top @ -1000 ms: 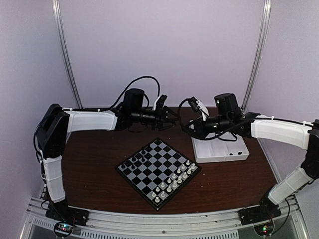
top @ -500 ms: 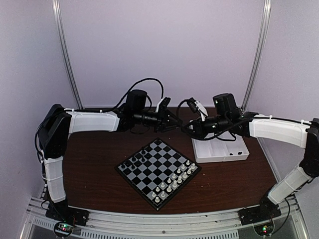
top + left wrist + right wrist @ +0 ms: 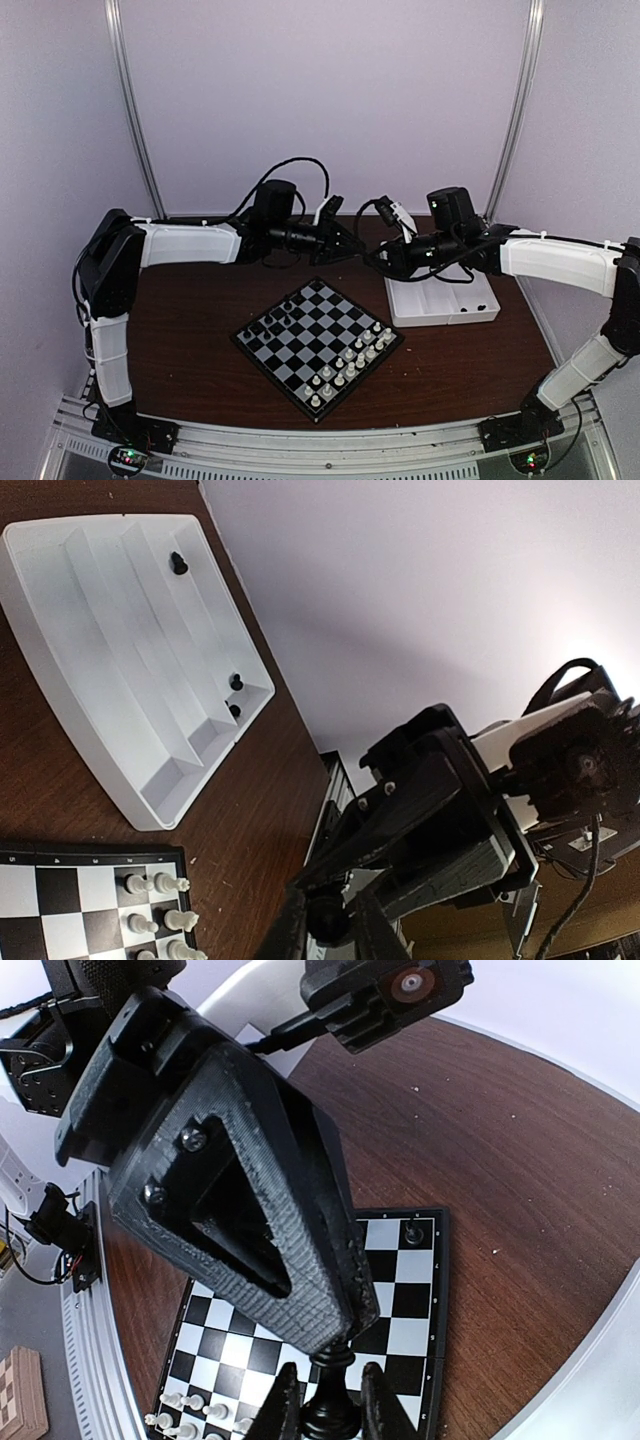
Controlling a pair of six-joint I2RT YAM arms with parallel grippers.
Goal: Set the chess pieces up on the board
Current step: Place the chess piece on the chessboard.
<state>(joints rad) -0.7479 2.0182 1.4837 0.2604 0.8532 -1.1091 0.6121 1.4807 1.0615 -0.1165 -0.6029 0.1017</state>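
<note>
Chess piece (image 3: 330,1422), black | aloft near far corner of the board (image 3: 310,340) | left gripper (image 3: 328,925) closed on its top | right gripper (image 3: 328,1395) clamping its base

Arms level and inward, left hand (image 3: 325,922) and right hand (image 3: 326,1395) tip to tip, both tight on one black chessman (image 3: 331,1422).

No legible text, label, brand, number or sign in any view.
Board (image 3: 150,854): tiny pale marks on black frame, 7 o'clock in left wrist view; too small to read.
</note>
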